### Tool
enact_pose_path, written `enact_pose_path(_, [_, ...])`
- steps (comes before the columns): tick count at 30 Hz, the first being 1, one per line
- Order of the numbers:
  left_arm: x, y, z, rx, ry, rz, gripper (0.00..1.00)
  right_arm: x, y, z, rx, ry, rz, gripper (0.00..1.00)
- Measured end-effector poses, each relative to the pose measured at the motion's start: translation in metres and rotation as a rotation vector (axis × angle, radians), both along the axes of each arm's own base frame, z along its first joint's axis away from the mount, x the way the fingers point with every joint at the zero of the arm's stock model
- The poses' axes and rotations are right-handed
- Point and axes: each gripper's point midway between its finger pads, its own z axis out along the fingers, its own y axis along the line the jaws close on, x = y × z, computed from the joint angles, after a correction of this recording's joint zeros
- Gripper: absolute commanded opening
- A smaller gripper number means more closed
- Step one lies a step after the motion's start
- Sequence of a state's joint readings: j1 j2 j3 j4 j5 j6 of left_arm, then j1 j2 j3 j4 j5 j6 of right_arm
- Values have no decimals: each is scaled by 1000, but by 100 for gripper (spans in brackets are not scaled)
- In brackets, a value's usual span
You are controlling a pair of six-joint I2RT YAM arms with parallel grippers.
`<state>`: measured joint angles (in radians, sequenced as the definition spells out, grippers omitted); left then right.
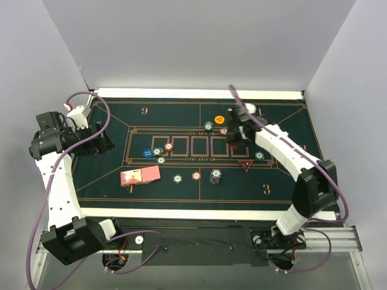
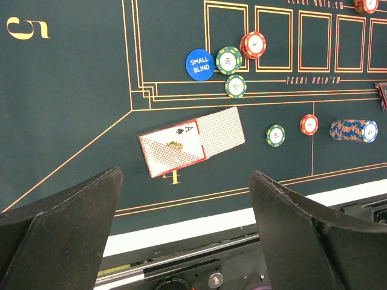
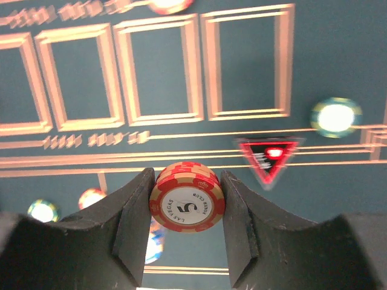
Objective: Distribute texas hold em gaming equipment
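My right gripper [image 1: 236, 138] is shut on a small stack of red-orange "5" chips [image 3: 187, 202], held above the green mat near the row of card boxes. My left gripper [image 1: 98, 144] is open and empty at the mat's left end; in its wrist view its fingers [image 2: 72, 223] frame the near edge. Red-backed cards [image 1: 140, 176] lie by the "4", with an ace of spades face up [image 2: 184, 130]. The blue button [image 1: 147, 153], marked SMALL BLIND [image 2: 199, 64], lies beside green and red chips [image 2: 229, 59]. The orange button [image 1: 219, 119] lies at the back.
Single green [image 1: 177, 179] and red [image 1: 196, 176] chips and a grey-purple chip stack [image 1: 215, 176] lie on the mat's near half. A black-and-red triangle marker [image 1: 245, 165] and a green chip [image 1: 259, 156] sit under my right arm. White walls enclose the table.
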<state>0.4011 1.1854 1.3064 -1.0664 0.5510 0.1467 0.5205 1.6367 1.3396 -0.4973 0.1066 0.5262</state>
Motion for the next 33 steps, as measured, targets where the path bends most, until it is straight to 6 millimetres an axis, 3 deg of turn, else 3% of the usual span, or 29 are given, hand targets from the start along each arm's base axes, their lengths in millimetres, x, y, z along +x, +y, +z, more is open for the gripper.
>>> enact_pose_path(3, [0, 0, 0, 1, 0, -1, 97, 1, -61, -4, -9, 7, -162, 36])
enact_pose_path(6, [0, 0, 0, 0, 0, -1, 97, -13, -119, -24, -35, 56, -323, 36])
enact_pose_path(11, [0, 0, 0, -1, -1, -1, 97, -57, -175, -68, -76, 175, -519, 35])
enact_pose_path(13, [0, 0, 0, -2, -2, -2, 97, -74, -182, -83, -93, 217, -554, 35])
enact_pose_path(17, [0, -1, 0, -3, -2, -3, 97, -88, -182, -100, -94, 244, -580, 35])
enact_pose_path(33, [0, -1, -1, -5, 2, -3, 97, -71, -177, -119, -54, 210, -597, 36])
